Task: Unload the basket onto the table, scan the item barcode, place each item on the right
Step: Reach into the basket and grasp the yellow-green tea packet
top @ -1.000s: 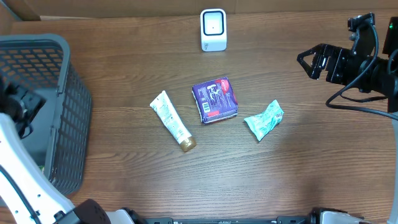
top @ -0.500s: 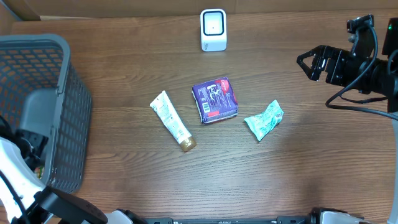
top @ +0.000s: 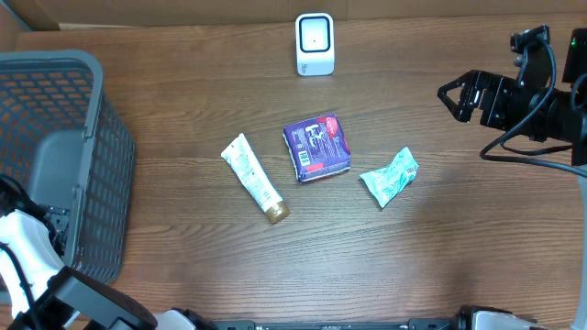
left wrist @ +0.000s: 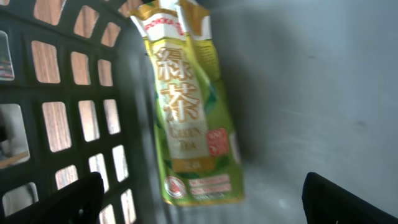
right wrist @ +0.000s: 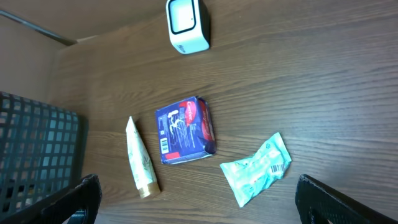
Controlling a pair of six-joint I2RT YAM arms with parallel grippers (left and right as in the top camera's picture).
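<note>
The green tea packet (left wrist: 186, 106) lies flat on the grey floor of the basket (left wrist: 74, 118), close beside its lattice wall, with its printed face up and its long side running away from the wrist camera. The left fingers (left wrist: 68, 202) are spread wide, one dark tip at each lower corner of the left wrist view. The packet's bottom edge lies between them and touches neither, so they hold nothing. From overhead, the left arm's white link and dark gripper body show at the near corner of the basket (top: 101, 147); the fingers cannot be made out there.

The right fingers (right wrist: 74, 202) also stand wide apart and empty, held above the far right of the worktop (top: 183, 82), well apart from everything on it. The white barcode scanner (top: 315, 43) stands at the back edge. Near the middle lie a cream tube (top: 254, 178), a purple box (top: 317, 147) just beside it, and a crumpled mint-green packet (top: 389, 176) with its barcode facing up.
</note>
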